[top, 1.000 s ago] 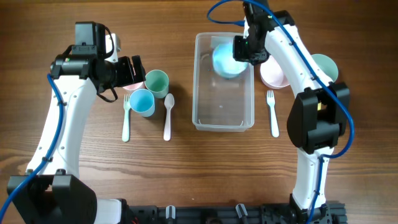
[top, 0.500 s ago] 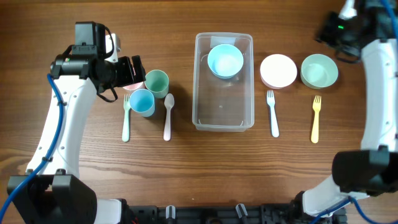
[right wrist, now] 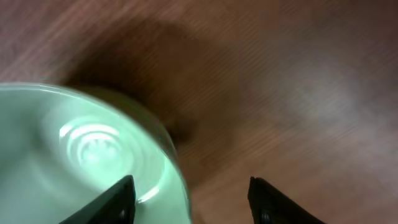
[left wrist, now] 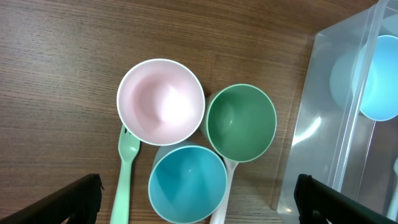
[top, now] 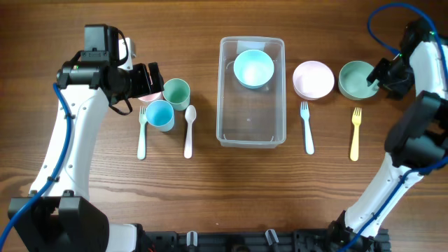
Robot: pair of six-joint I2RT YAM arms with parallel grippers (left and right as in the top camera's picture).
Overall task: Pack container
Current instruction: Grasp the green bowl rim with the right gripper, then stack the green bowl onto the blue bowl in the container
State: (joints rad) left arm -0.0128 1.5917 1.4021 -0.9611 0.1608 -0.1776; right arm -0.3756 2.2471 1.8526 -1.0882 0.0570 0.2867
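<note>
Jaws gaping wide on my right claw (right wrist: 193,199), I'm hovering at the green bowl (right wrist: 74,149), its rim showing between my fingers (right wrist: 118,199), nothing gripped. My left claw (left wrist: 199,193) is gaping too, hanging over the pink cup (left wrist: 160,101), green cup (left wrist: 241,122) and blue cup (left wrist: 186,183). Between the two claws the container (top: 252,142) is sitting, carrying a blue bowl (top: 253,68) at its far end; a pink bowl (top: 313,78) is lying just beside it.

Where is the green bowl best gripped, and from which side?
Its right rim, from above, one finger inside, one outside. The green bowl sits upright; the pink bowl is close on its left, and the right pincer is open at that rim.
</note>
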